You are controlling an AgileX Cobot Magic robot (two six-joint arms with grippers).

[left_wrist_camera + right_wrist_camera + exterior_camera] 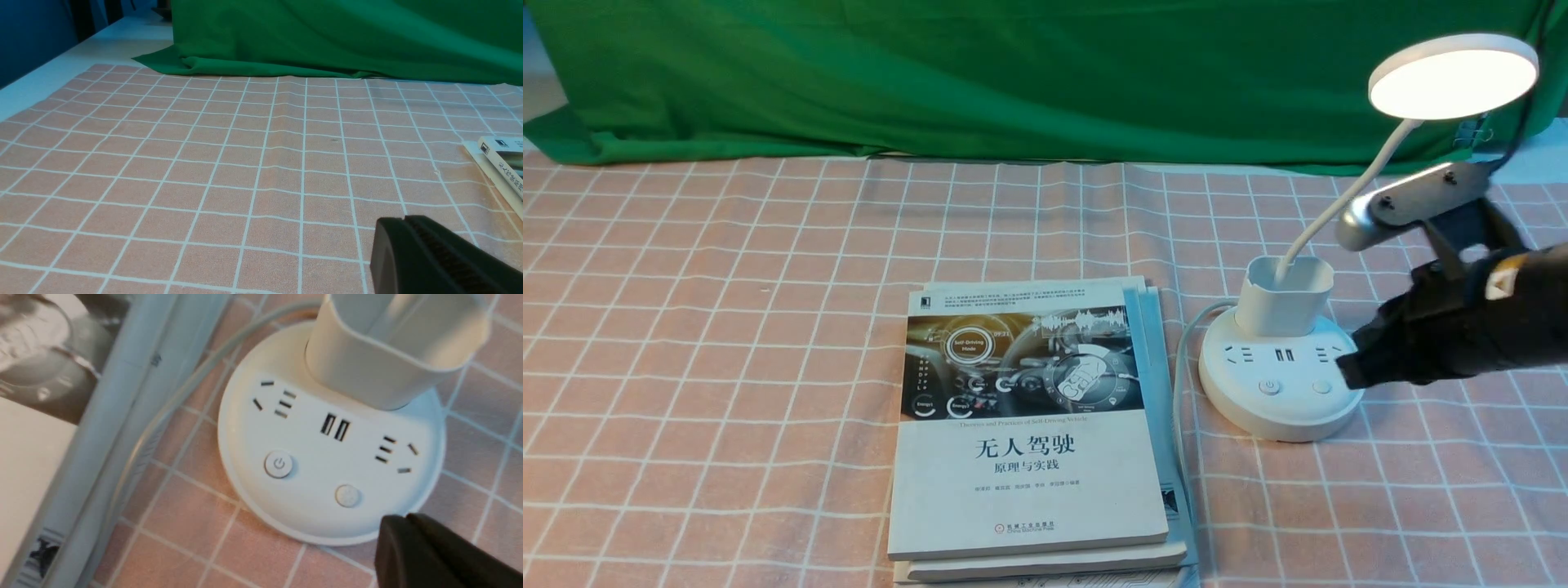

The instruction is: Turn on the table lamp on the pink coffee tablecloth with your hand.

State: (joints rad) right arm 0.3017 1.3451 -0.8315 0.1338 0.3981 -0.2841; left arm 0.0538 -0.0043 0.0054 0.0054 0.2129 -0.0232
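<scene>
The table lamp (pixel 1258 367), smooth white plastic with a lit flat disc head, a thin curved neck and a round base, stands on the pink coffee tablecloth (pixel 727 367), a creased, white-gridded fabric, just beside the right jaws (pixel 1352 371). These dark, pointed jaws are together. The left jaws (pixel 402 222) are together too, over bare cloth. Glossy paper books (pixel 1029 425) lie across the lamp from the right jaws. The right arm (pixel 1486 318) is blurred and cut off; the neck's lower end is hidden inside the cup-shaped holder (pixel 1286 302).

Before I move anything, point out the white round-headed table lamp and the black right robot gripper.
White round-headed table lamp (pixel 1454 77): front view, on its lit disc head.
Black right robot gripper (pixel 402 518): right wrist view, between its fingertips.
</scene>
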